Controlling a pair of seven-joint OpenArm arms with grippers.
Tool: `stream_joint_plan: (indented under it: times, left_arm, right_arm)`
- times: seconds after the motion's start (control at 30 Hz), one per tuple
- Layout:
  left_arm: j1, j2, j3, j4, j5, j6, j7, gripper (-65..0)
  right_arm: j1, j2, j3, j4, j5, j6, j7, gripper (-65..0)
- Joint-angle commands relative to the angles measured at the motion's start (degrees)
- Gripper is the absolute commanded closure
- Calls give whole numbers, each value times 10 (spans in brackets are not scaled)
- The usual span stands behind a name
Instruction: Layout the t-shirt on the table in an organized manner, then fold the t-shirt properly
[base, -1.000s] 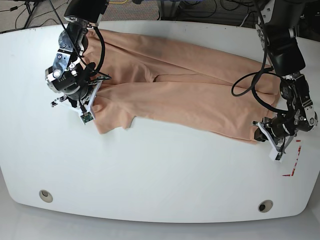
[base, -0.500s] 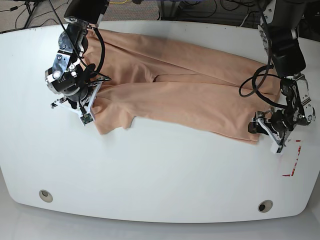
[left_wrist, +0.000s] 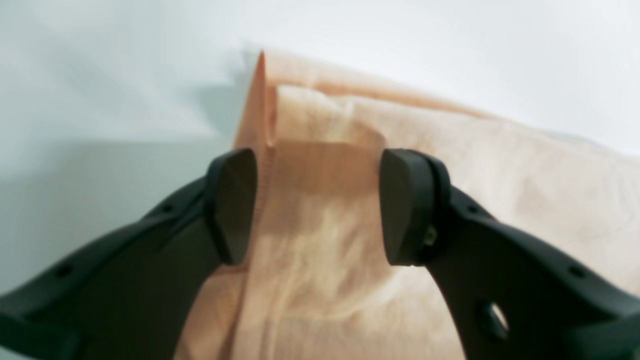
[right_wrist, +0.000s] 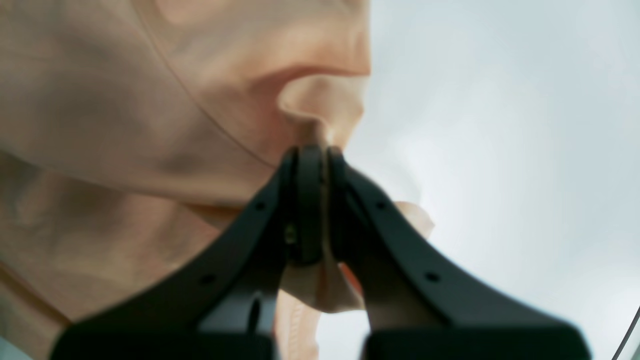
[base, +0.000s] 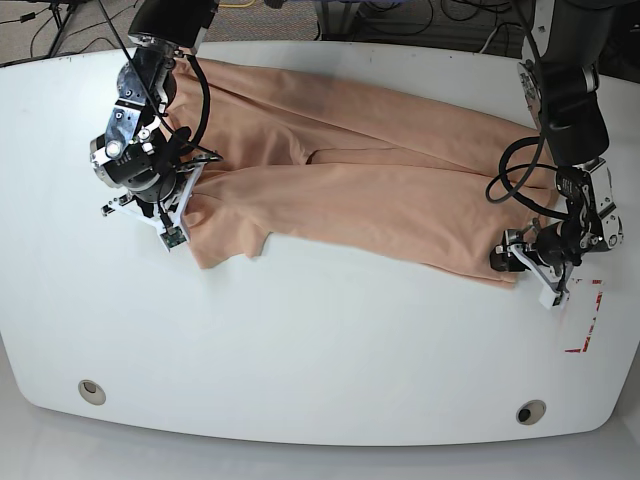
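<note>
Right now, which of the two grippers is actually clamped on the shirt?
The right gripper, on the base view's left. Its jaws are shut on a pinch of the t-shirt, while the left gripper stands open, its pads either side of the hem.

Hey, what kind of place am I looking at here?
Probably a robotics lab or test bench: two robot arms work a t-shirt on a white table marked with red tape, and loose cables lie on the floor behind.

Peach on white
Plain peach-pink t-shirt (base: 350, 190); glossy white desk (base: 320, 350), red tape marks (base: 588, 325) near its right edge, two grey grommets (base: 91, 391).
</note>
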Motion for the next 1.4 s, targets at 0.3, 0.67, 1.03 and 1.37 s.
stream_joint_plan:
  times: [0.3, 0.67, 1.03, 1.37]
  left_arm:
    - [-17, -5, 1, 10, -13, -7, -6, -107]
    - [-18, -8, 1, 10, -10, -51, 10, -44]
    - [-19, -17, 1, 10, -10, -47, 7, -151]
    - [-19, -20, 1, 10, -10, 26, -24, -338]
  right_arm:
    - [10, 4, 0, 9, 3, -1, 5, -6]
    - [12, 4, 0, 9, 3, -1, 5, -6]
    - [12, 4, 0, 9, 3, -1, 5, -6]
    - [12, 4, 0, 9, 3, -1, 5, -6]
